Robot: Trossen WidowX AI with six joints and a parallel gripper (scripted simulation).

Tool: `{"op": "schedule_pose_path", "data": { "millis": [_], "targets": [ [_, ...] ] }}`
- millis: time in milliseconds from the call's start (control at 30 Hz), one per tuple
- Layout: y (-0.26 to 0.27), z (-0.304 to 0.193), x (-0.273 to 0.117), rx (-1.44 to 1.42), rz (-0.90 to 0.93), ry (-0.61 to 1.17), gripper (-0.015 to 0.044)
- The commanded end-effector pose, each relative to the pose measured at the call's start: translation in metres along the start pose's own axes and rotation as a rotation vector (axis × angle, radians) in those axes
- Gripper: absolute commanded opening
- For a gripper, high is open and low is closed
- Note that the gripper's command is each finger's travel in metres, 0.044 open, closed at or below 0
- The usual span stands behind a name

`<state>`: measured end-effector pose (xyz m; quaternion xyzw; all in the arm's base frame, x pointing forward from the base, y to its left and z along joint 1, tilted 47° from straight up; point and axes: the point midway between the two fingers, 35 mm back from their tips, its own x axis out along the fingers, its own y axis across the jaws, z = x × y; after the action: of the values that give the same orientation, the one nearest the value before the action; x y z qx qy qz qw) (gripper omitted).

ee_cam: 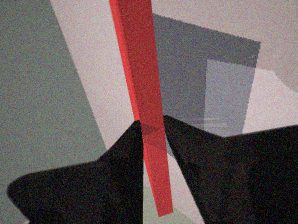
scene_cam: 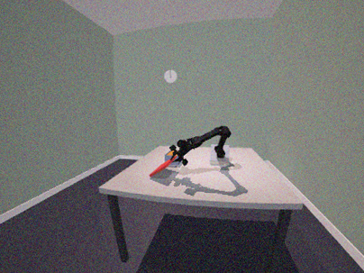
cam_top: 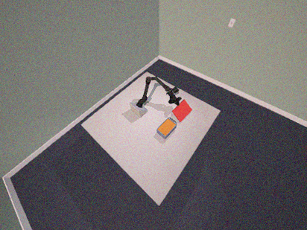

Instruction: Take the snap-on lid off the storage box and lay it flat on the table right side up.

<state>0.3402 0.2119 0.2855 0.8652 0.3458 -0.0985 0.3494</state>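
Observation:
The red lid (cam_top: 182, 111) (scene_cam: 160, 168) (ee_cam: 137, 60) is off the box and steeply tilted, with its far edge lower than the gripped edge. My gripper (cam_top: 179, 102) (scene_cam: 178, 158) (ee_cam: 151, 122) is shut on the lid's edge, with the lid passing between both fingertips. I cannot tell whether the lid's low edge touches the table. The storage box (cam_top: 162, 135) (scene_cam: 167, 158) is blue-grey, upright, with orange showing inside its rim. It stands just beside the lid, partly hidden behind the gripper in the exterior view. Which face of the lid is its top is unclear.
The pale table (cam_top: 154, 172) (scene_cam: 254, 187) bears the box and the arm's base (cam_top: 138, 108) (scene_cam: 220, 159). The lid is near the table edge on the side away from the base. A dark shadow (ee_cam: 182, 75) of the lid falls on the table below it.

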Motion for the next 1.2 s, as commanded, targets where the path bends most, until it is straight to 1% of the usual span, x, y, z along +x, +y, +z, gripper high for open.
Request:
{"op": "schedule_pose_path", "data": {
  "millis": [0, 1167],
  "targets": [
    [-0.001, 0.002, 0.002, 0.004, 0.009, -0.007, 0.0],
    [-0.022, 0.002, 0.02, 0.005, 0.009, -0.006, 0.0]
  ]
}}
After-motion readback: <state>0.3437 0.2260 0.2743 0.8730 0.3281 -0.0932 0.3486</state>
